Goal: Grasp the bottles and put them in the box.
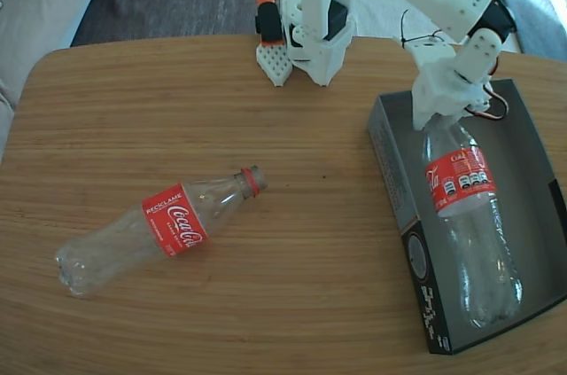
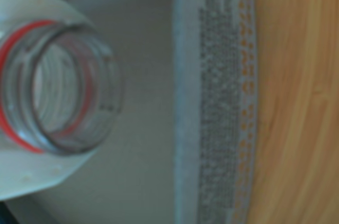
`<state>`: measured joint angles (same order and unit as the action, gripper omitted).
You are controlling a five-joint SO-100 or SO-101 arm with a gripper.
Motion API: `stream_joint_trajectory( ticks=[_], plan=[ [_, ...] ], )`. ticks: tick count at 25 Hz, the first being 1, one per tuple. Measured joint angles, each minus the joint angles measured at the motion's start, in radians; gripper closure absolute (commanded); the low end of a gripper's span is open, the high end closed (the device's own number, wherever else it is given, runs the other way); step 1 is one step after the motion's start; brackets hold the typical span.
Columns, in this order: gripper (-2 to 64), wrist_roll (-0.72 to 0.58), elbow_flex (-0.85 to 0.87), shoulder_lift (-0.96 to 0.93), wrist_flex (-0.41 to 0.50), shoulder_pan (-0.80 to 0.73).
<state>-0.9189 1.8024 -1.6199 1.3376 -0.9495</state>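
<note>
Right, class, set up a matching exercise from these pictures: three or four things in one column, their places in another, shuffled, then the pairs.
Things:
1. bottle with RECICLAME label
2. second bottle
3. box
4. gripper

Places:
A. at the neck of the bottle in the box
B. lying on the bare table, left in the fixed view
C. lying inside the box
D. on the table's right side

Pairs: 1-B, 2-C, 3-D, 4-A

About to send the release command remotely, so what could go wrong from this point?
1. The gripper is at the neck of the bottle in the box; whether it has let go is unclear, so lifting away might drag it back out.
2. The box is loose on the table and might shift.
3. The second bottle lies on its side and could roll when grasped.
</note>
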Motion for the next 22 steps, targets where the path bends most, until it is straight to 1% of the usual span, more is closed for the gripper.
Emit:
stream_joint_trajectory(
  ticks=[5,6,7,8,10,11,12,13,14,20,22],
  plan=[
    [61.2,0.000,0.006,0.000,0.000,0.000],
    [59.7,0.000,0.006,0.000,0.000,0.000],
    [56.2,0.000,0.006,0.000,0.000,0.000],
    [51.2,0.000,0.006,0.000,0.000,0.000],
    [39.0,0.018,0.006,0.000,0.000,0.000],
    [34.1,0.044,0.006,0.000,0.000,0.000],
    [30.1,0.072,0.006,0.000,0.000,0.000],
    [28.1,0.091,0.006,0.000,0.000,0.000],
    [26.9,0.100,0.006,0.000,0.000,0.000],
    [27.5,0.109,0.005,0.000,0.000,0.000],
    [28.3,0.109,-0.026,0.000,0.006,0.006]
  ],
)
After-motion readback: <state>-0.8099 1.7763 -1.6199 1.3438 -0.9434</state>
